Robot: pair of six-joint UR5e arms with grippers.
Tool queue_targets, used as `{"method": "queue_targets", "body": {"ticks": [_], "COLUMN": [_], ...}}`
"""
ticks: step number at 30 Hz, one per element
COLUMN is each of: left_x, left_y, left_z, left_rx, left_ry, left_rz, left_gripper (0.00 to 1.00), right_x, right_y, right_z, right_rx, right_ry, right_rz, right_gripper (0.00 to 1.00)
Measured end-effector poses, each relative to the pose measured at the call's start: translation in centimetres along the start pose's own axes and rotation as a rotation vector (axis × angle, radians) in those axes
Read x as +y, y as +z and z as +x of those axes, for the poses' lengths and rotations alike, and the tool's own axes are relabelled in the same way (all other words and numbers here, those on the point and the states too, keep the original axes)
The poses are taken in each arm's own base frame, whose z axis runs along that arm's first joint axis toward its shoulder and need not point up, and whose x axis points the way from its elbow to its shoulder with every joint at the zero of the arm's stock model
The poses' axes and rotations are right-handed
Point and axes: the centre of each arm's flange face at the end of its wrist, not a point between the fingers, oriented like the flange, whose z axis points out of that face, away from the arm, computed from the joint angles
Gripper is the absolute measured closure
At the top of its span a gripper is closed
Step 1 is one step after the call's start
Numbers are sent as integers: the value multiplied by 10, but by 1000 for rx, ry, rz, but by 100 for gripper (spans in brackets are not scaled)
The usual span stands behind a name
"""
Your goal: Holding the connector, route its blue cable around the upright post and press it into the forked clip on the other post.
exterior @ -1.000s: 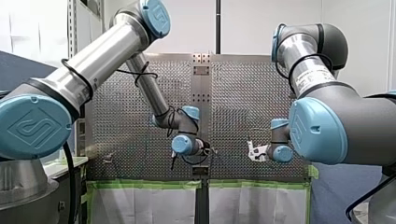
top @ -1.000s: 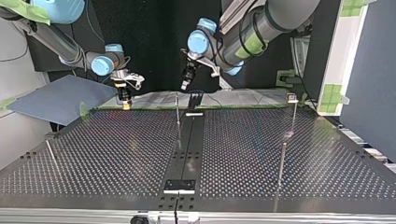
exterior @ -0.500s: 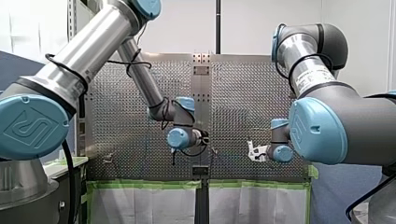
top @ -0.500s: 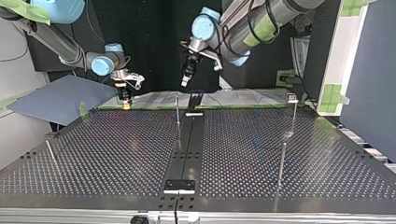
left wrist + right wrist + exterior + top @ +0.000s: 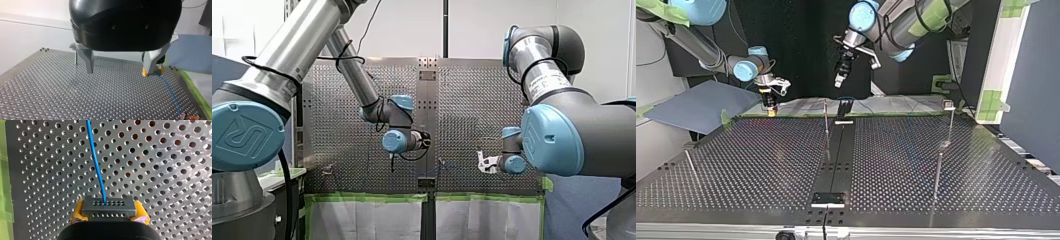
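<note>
Clamping the stiff connector (image 5: 109,206), my right gripper (image 5: 109,217) can steer the thin, likely floppy blue cable (image 5: 96,162); my left gripper (image 5: 119,72) gapes empty.

In the right wrist view my right tool's (image 5: 109,213) body hides the connector's (image 5: 109,206) near half; the blue cable (image 5: 96,165) leaving the connector is cut off at the edge. In the top view that cable is too thin to trace.
</note>
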Motion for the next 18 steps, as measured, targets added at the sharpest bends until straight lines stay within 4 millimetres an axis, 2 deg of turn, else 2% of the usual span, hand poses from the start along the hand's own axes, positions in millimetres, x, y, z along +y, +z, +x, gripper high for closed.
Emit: {"method": "queue_targets", "body": {"ticks": [18], "left_x": [15], "left_y": [-54], "left_z": [-24], "left_rx": [2], "left_ry": [-95], "left_rz": [-18], "left_gripper": [0], "right_x": [-7], "right_y": [0], "right_z": [0], "right_rx": [3], "right_ry": [13], "right_rz": [27], "right_gripper": [100]}}
